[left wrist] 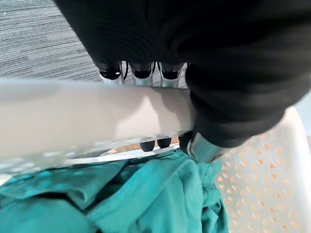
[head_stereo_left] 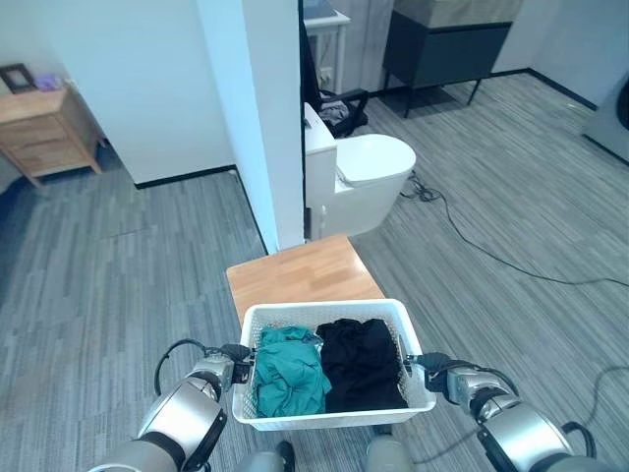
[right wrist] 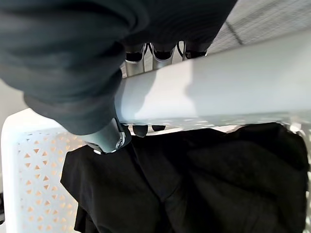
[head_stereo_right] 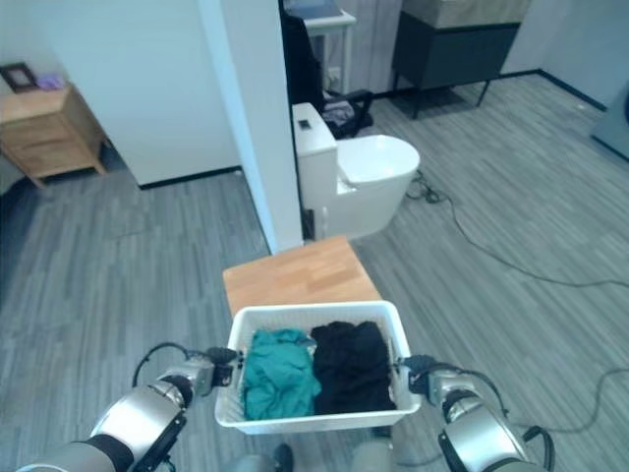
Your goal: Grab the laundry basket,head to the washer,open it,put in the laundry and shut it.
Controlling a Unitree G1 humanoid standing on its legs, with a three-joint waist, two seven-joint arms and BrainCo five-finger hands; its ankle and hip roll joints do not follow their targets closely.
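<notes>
Fingers (left wrist: 142, 72) around basket rim (left wrist: 73, 116)

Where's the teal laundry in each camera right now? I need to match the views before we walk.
Left eye: teal garment in the laundry basket, robot's left half, beside the black garment.
Right eye: same spot.
Left wrist: under the rim held by the left hand.
Right wrist: not in it.
Shared landmark: the basket's white rim.

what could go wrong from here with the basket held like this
The white basket hangs only by its side rims in the left hand and right hand; one slipping would likely tip out the teal garment and black clothes. The wooden table and toilet ahead might block the way.
</notes>
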